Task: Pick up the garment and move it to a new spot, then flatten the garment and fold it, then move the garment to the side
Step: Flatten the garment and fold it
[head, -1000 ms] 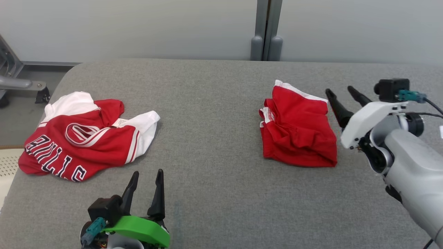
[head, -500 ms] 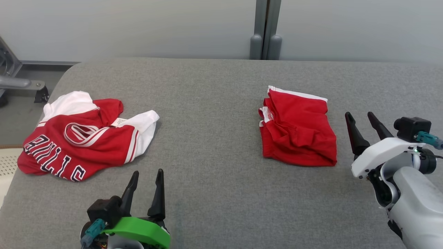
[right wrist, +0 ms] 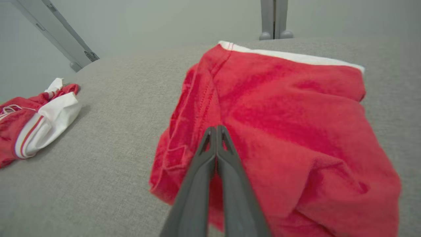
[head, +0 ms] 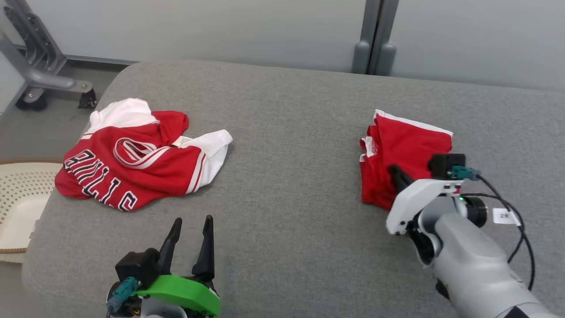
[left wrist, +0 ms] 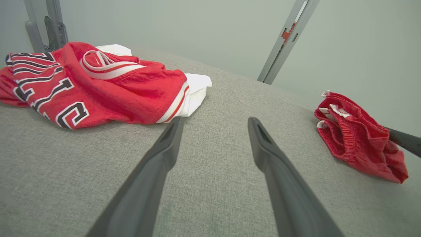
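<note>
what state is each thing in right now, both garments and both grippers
Red shorts with white trim: bunched in a rough fold, lying on the grey fabric table.
Red and white lettered jersey: crumpled, not folded, lying on the table.
Left gripper: open, holding nothing, apart from both garments.
Right gripper: shut, tips over the shorts; whether cloth is pinched cannot be told.

**Three cameras, one table**

Your head view looks down from above on the whole grey table (head: 287,110). Your left wrist view sits low, facing across it; your right wrist view hangs close over the red shorts (right wrist: 296,108). All three share the shorts at right and the jersey (head: 132,168) at left
</note>
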